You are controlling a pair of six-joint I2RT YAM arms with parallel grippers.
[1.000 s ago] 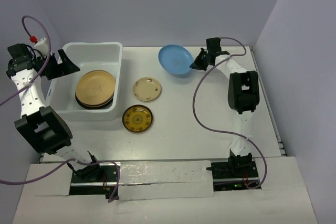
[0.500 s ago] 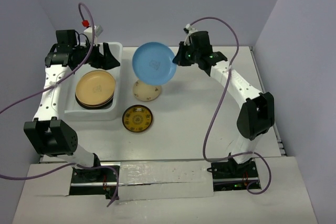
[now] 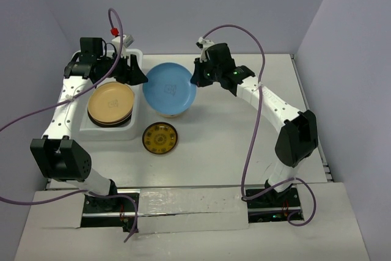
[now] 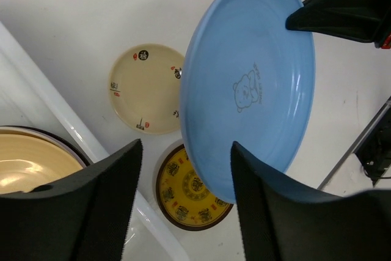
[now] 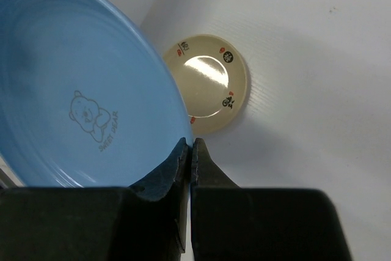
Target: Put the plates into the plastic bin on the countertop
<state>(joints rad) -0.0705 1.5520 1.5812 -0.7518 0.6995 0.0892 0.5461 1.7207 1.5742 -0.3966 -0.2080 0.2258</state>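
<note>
- Top external view, far left: left arm (image 3: 61,114) rises from its base at the near edge, runs up beside the plastic bin (image 3: 109,131), then bends at the elbow so the wrist reaches rightwards over the bin's far side.
- Bin sits on the white bench (image 3: 244,139), left of centre. Inside it lies a tan-orange plate (image 3: 110,103) on top of a darker plate, both flat, towards the near end.
- Left gripper (image 3: 131,70) hangs over the bin's far right corner, pointing towards the blue plate (image 3: 170,88). Jaws partly open and closing. In the left wrist view the blue plate's lower rim shows in the gap between the fingers (image 4: 104,206); contact cannot be told.
- Blue plate is off the bench and tilted, its left edge over the bin's right wall. A bear outline is printed at its centre.
- Cream plate (image 4: 143,90) lies flat on the bench beneath the blue one, largely covered from above.
- Dark gold-patterned plate (image 3: 160,138) lies flat just nearer, beside the bin's near right corner.
- Right gripper (image 3: 197,77) has its jaws pinched on the blue plate's right rim; the right wrist view shows the rim clamped between both fingertips.
- Right arm (image 3: 275,108) arches from its base far leftwards, forearm stretched out over the bench.
</note>
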